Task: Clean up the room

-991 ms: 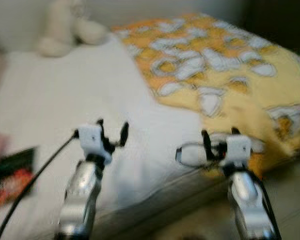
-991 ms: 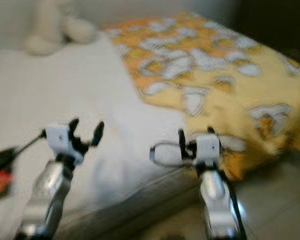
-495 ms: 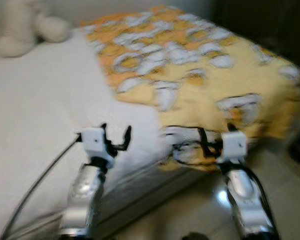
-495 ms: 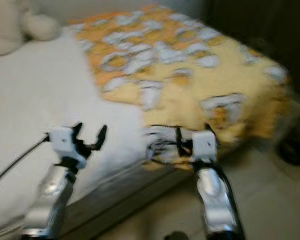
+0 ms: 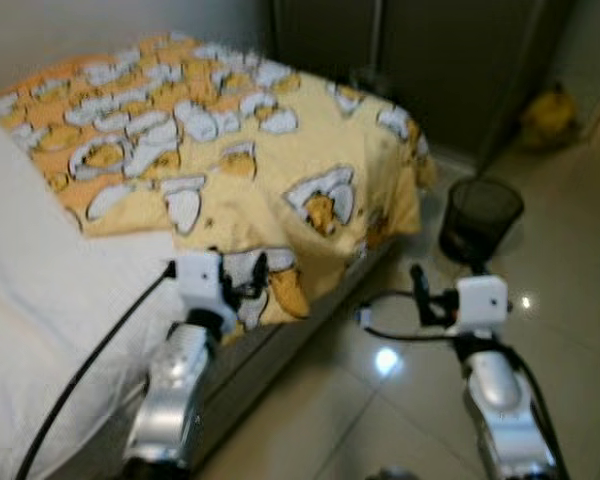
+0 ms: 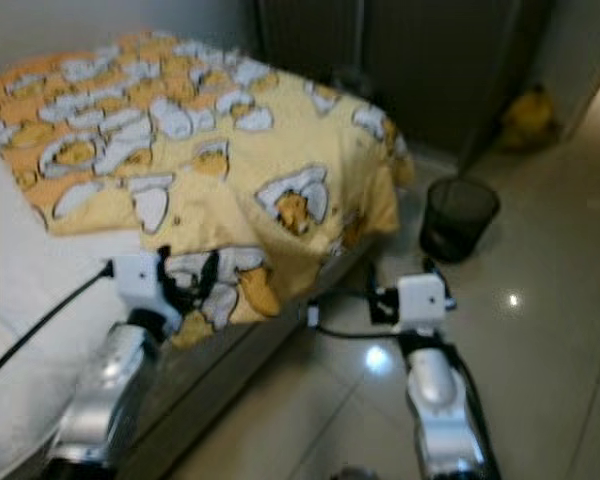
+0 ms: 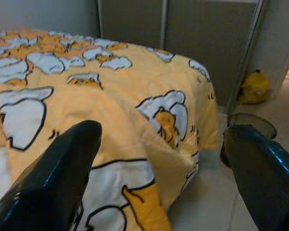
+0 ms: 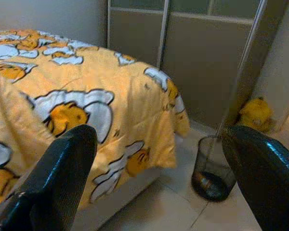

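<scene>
Room survey, foot of bed; judged step: the robot is scouting for something to tidy, with nothing in either claw. At the left edge of the head views, the white sheet [image 5: 40,300] is lying bare. Lower left of centre, the left gripper [image 5: 242,282] is hovering over the bed's near edge, its fingers spread wide and empty, as the left wrist view is showing plainly. Upper left through centre, the yellow duck-print blanket [image 5: 280,160] is draping over the bed corner and hanging toward the floor, just ahead of the left gripper and, as far as can be judged, not touching it. Lower right of centre, the right gripper [image 5: 435,298] is hanging over the shiny tiled floor [image 5: 400,400], also open wide with nothing between its fingers. Right of centre, above that gripper, the black mesh wastebasket [image 5: 480,218] is standing on the floor near the bed corner, well apart from both claws. Upper right, a yellow plush toy [image 5: 545,115] is sitting on the floor against the grey wardrobe doors [image 5: 450,60]. Next move probably calls for stepping toward the toy, or straightening the blanket.
</scene>
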{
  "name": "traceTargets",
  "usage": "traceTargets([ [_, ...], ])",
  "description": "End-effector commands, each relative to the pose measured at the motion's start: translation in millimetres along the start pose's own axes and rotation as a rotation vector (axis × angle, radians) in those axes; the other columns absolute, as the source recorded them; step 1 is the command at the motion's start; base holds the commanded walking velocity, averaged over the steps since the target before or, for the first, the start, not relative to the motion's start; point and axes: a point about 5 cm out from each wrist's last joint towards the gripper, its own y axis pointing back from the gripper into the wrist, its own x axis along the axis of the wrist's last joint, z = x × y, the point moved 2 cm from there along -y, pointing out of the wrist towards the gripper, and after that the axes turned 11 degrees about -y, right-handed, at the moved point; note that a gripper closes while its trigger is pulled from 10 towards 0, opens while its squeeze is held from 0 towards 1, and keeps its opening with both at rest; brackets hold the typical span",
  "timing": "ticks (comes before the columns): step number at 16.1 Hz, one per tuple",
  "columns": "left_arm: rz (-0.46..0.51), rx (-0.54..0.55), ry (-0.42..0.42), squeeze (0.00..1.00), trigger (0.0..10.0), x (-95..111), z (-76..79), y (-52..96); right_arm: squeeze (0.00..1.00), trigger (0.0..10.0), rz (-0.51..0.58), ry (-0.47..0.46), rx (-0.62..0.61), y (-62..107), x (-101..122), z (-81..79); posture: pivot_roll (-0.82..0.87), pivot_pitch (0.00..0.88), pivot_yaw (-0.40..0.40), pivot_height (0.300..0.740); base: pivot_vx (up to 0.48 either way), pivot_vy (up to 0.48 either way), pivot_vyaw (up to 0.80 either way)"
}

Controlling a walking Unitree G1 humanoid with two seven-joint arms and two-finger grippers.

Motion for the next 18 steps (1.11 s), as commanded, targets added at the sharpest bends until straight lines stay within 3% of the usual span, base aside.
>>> traceTargets([
  [1,0.0,0.05,-0.008,0.0,10.0,-0.2,-11.7,1.4,0.0,10.0,0.026,-0.005,0.03,-4.0,4.8,-9.6,-0.13,0.0,0.088,0.74,0.472,0.0,0.0],
  [10,-0.037,0.091,-0.003,0.0,10.0,-6.1,-11.0,1.5,0.0,10.0,0.008,0.019,0.066,-3.5,1.1,-12.0,-0.13,0.0,0.076,0.74,0.48,0.0,0.07],
  [15,-0.088,0.058,-0.055,0.0,10.0,-15.3,-4.9,1.1,0.0,10.0,-0.005,0.018,0.1,1.9,-2.9,-16.6,-0.13,0.0,0.074,0.74,0.384,0.0,0.14],
  [17,-0.23,0.09,-0.18,0.0,10.0,-37.9,-14.6,-3.5,0.0,10.0,-0.006,0.017,0.105,3.9,-2.8,-17.1,-0.13,0.0,0.064,0.74,0.0,0.0,0.0],
  [18,-0.263,0.102,-0.132,0.0,10.0,-43.6,-19.7,-13.0,0.0,10.0,-0.016,0.012,0.109,7.5,-3.9,-16.9,-0.13,0.0,0.054,0.74,0.0,0.0,0.0],
])
